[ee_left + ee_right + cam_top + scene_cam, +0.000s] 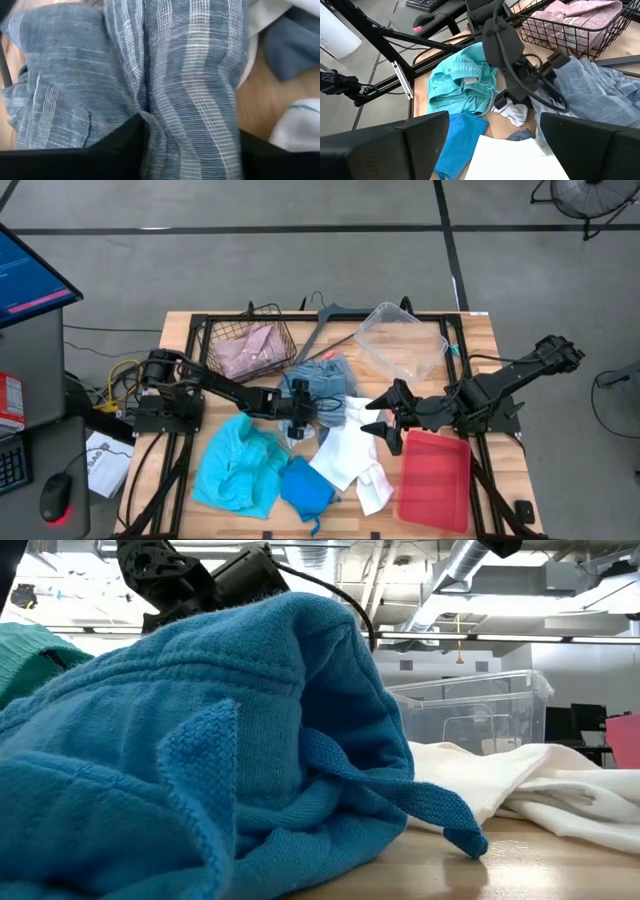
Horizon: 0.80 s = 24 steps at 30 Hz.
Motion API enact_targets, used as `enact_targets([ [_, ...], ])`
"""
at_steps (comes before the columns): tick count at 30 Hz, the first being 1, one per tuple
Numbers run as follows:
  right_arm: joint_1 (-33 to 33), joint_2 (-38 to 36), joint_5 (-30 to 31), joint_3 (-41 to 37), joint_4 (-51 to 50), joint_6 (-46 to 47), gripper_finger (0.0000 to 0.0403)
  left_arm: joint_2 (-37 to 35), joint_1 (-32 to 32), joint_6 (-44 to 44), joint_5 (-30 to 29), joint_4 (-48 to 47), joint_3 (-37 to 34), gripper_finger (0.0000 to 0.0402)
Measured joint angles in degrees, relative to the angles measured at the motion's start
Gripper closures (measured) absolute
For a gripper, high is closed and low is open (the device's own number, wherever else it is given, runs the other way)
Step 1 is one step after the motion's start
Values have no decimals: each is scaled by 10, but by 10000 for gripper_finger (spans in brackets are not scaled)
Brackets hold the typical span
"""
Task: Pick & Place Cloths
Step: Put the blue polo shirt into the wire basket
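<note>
— Wooden tabletop (470,330), black frame round it, grey floor all about. Where are the cloths?

— Spread over the middle. Turquoise garment (238,465) near the left front, bright blue cloth (306,485) just beside it on the right, white garment (350,455) right of that. Pink cloth (252,348) is inside the wire basket (225,330) at the far left.

— And the striped one?

— Blue-white striped cloth (325,378) lies at the centre, below the grey hanger (318,328). The left gripper (300,412) is down on its near edge; in the wrist view its dark fingers (117,145) are closing on a fold of the striped cloth (190,75) between them.

— The right arm?

— Right gripper (385,420) hovers over the white garment's right edge, by the far corner of the red tray (435,480). Its fingers (415,140) stand wide apart, nothing between them.

— Anything else there?

— Clear plastic bin (400,340) at the far right of the table. From table height, the bright blue cloth (200,740) fills most of the view, white fabric (520,785) behind it.
</note>
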Motion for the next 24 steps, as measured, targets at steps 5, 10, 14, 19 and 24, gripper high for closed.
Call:
enact_targets([
  [5, 0, 0, 0, 0, 2, 0, 94, 3, -2, -6, -4, -2, 3, 358],
  [10, 0, 0, 0, 0, 3, 0, 94, -37, -1, -22, -7, -16, 3, 378],
  [14, -1, 0, 1, 0, 5, 0, 94, -88, -1, -25, -5, -10, 4, 378],
  [19, -1, 0, 1, 0, 5, 0, 94, -169, -4, -49, -3, -8, 25, 378],
  [24, -1, 0, 1, 0, 5, -1, 94, -263, -5, -47, -35, -8, 54, 378],
])
